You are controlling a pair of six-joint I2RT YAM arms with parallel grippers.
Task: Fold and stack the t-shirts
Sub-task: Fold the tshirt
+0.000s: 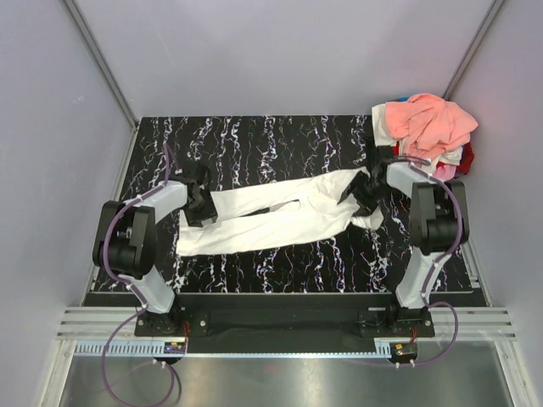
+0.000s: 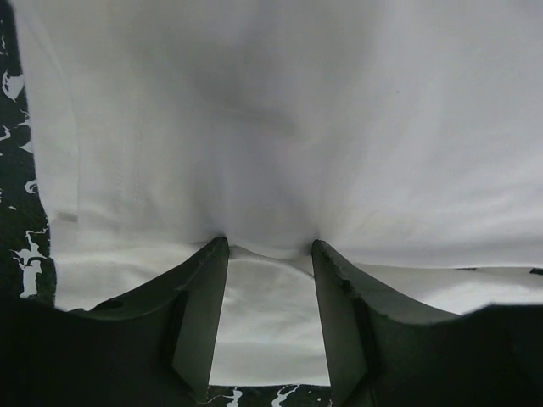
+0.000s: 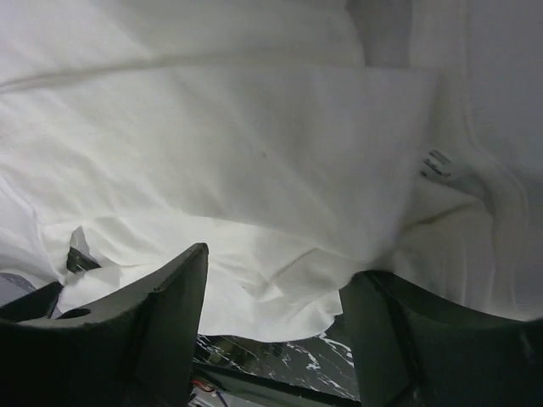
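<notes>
A white t-shirt (image 1: 280, 216) lies bunched lengthwise across the middle of the black marbled table (image 1: 254, 140), reaching from one gripper to the other. My left gripper (image 1: 199, 203) sits at its left end. In the left wrist view the left gripper (image 2: 267, 246) has its jaws apart, its tips pressed into the white cloth (image 2: 280, 127), with a fold lying between them. My right gripper (image 1: 365, 191) is at the shirt's right end. In the right wrist view the right gripper (image 3: 276, 263) is partly open over the shirt's hem (image 3: 271, 314).
A pile of shirts (image 1: 428, 127), salmon-peach on top with white, pink and red beneath, sits at the back right corner next to the right arm. Grey walls close the table in on both sides and at the back.
</notes>
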